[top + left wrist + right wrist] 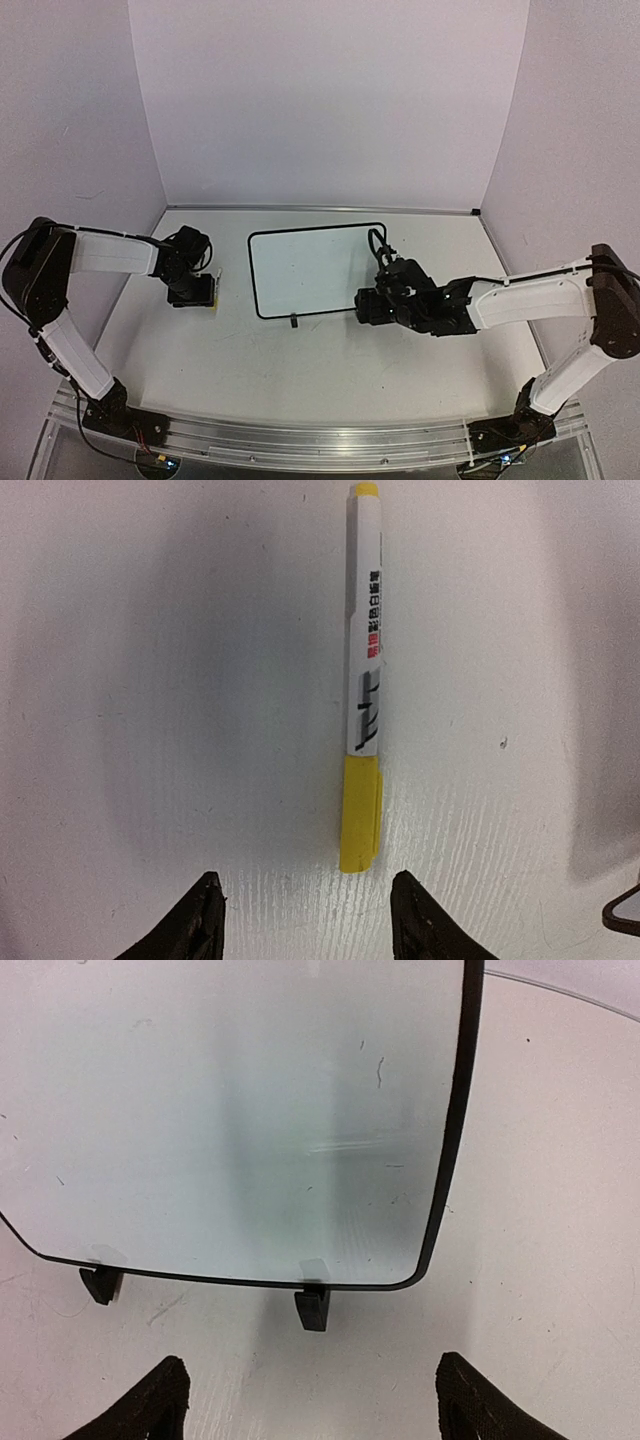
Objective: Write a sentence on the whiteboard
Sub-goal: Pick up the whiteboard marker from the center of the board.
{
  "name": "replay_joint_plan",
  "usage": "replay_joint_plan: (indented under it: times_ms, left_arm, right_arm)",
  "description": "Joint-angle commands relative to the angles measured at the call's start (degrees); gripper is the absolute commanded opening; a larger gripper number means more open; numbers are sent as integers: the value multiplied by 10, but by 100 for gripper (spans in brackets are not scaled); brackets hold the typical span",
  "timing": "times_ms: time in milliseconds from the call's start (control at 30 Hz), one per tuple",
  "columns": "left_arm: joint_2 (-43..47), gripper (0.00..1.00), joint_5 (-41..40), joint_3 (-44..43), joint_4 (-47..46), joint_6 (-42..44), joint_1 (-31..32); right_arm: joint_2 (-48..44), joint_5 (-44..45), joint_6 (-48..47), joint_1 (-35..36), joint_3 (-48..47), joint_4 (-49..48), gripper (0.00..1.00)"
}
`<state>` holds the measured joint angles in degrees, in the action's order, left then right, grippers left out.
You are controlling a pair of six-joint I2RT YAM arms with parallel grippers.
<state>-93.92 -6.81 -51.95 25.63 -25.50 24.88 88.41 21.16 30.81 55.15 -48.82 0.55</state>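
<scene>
The white table is matte with a faint grain. The whiteboard appears to stand upright at its centre. It is a glossy rounded rectangle in a thin black frame, and I can make out no writing on it, only a few small scuffs.

The right gripper hangs just off the board's lower edge with its jaws spread wide and nothing between them. The left gripper, off to the board's left, also has its jaws parted and empty, just short of the marker.

The marker is a smooth white plastic cylinder with a yellow cap towards the jaws. Closing here would likely catch only the cap's tip, so the round barrel may roll or squirt free. The capped pen cannot write.

Two small black clip feet jut from the frame. With nothing holding it, the light board may slide under pen pressure.
</scene>
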Motion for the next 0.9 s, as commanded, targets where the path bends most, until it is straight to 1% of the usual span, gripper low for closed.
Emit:
replay_joint_plan:
  times_ms: [0, 100, 200, 300, 500, 700, 867]
  left_arm:
    - [-30, 55, 17, -51, 5, 21, -4]
    - [-53, 53, 19, -72, 10, 26, -4]
    - [-75, 46, 16, -89, 13, 30, -5]
    - [-89, 42, 8, -95, 11, 27, -5]
    - [-100, 38, 6, -99, -1, 19, -12]
    - [-117, 30, 16, -108, -8, 31, -18]
    - [-129, 27, 24, -112, -14, 35, -24]
  right_arm:
    - [-26, -28, -7, -40, 14, 29, 80]
    - [-33, -55, -5, -69, 20, 29, 78]
    - [-41, -72, -7, -91, 27, 28, 74]
    - [-51, -79, -8, -102, 33, 28, 73]
    - [-56, -87, 0, -106, 41, 27, 72]
    - [-52, -96, 10, -106, 41, 21, 71]
    - [-53, -98, 11, -106, 38, 20, 71]
